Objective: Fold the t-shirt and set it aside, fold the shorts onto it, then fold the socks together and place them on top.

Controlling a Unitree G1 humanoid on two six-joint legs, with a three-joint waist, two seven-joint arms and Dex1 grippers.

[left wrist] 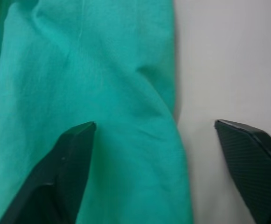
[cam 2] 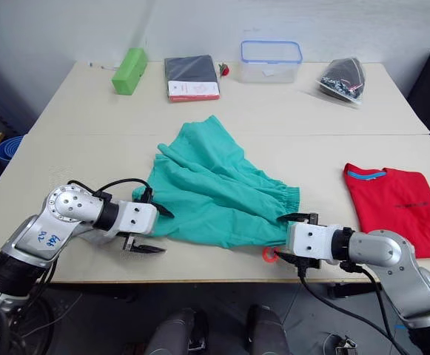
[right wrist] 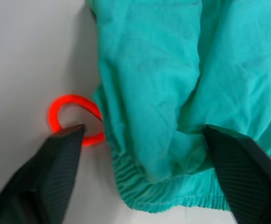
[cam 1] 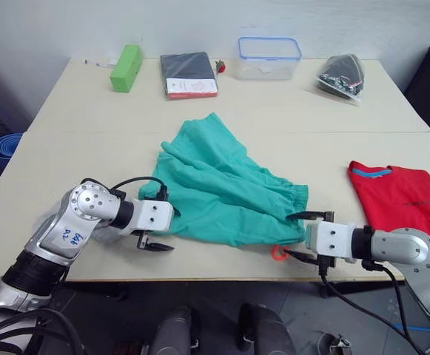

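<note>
One garment looks done — the t-shirt [cam 1: 400, 201] lies folded at the bench's [cam 1: 74, 148] right — while the shorts [cam 1: 222, 185] sprawl unfolded mid-bench, the left gripper [cam 1: 154, 240] and right gripper [cam 1: 306, 236] both released at their near corners.

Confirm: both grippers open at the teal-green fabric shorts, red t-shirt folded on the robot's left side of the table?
Not quite. The folded red fabric t-shirt lies on the robot's right, per the left eye view. Both the left gripper and right gripper are open at the teal-green fabric shorts.
</note>
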